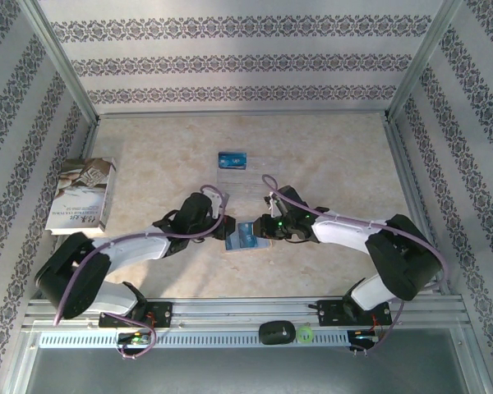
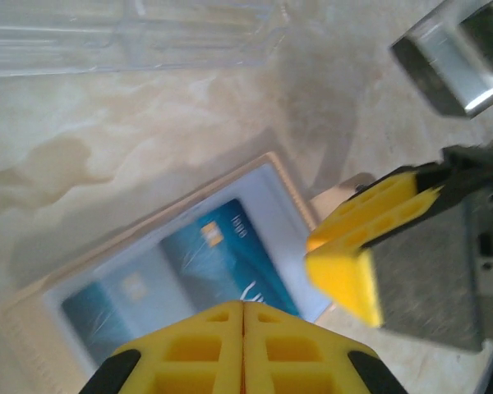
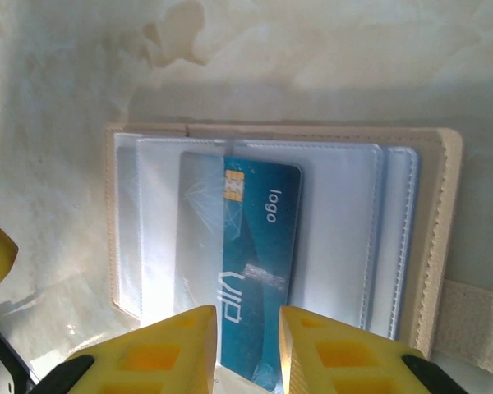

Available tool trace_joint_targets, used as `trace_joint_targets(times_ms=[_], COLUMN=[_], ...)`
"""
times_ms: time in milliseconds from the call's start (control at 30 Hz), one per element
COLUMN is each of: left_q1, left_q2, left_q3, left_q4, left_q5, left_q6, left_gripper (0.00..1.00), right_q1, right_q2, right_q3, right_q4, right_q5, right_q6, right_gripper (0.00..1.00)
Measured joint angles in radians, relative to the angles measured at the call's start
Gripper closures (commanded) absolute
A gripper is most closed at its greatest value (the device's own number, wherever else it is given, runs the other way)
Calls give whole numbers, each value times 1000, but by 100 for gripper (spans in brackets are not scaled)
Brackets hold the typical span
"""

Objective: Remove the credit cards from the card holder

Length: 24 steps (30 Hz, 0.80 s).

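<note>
Credit card (image 3: pixel 246 238): blue, lying in a pocket of the open card holder (image 3: pixel 337 246). One long side juts out of its pocket, which gives you something to pinch.
Second credit card (image 1: pixel 232 160): also blue, lying in the clear tray (image 1: pixel 255 182) at the middle of the table (image 1: pixel 337 164), so I judge it is already out.
Card holder: spread flat with its lining up, just on the near side of the table's middle. Its tab strap (image 3: pixel 476 308) is splayed aside, so the pockets face your wrist cameras.
Left gripper (image 2: pixel 244 349): fingers pressed together with nothing between them, at the holder's edge. You are keeping it clear above the holder.
Right gripper (image 3: pixel 248 345): a narrow gap, poised over the card's exposed side, with nothing gripped yet.
Writing: "logo" and "VIP" in pale print on the pocketed card.
Book (image 1: pixel 80 195): by the table's left edge, and its cover text is too small to read.
</note>
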Motion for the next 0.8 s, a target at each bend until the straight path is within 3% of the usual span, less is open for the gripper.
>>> trace_joint_targets(times_ms=[233, 800], left_q1=[-18, -19], left_q2=[171, 178], left_q3=[14, -26], left_q4=[53, 85], left_q5=[25, 6], left_q6=[-7, -7], left_gripper=[93, 96], right_q1=[-2, -21], right_q2=[32, 110], right_q3=[2, 8], right_q4=[19, 86], right_q5=[-26, -85], right_q6=[0, 12], right_gripper=[72, 73])
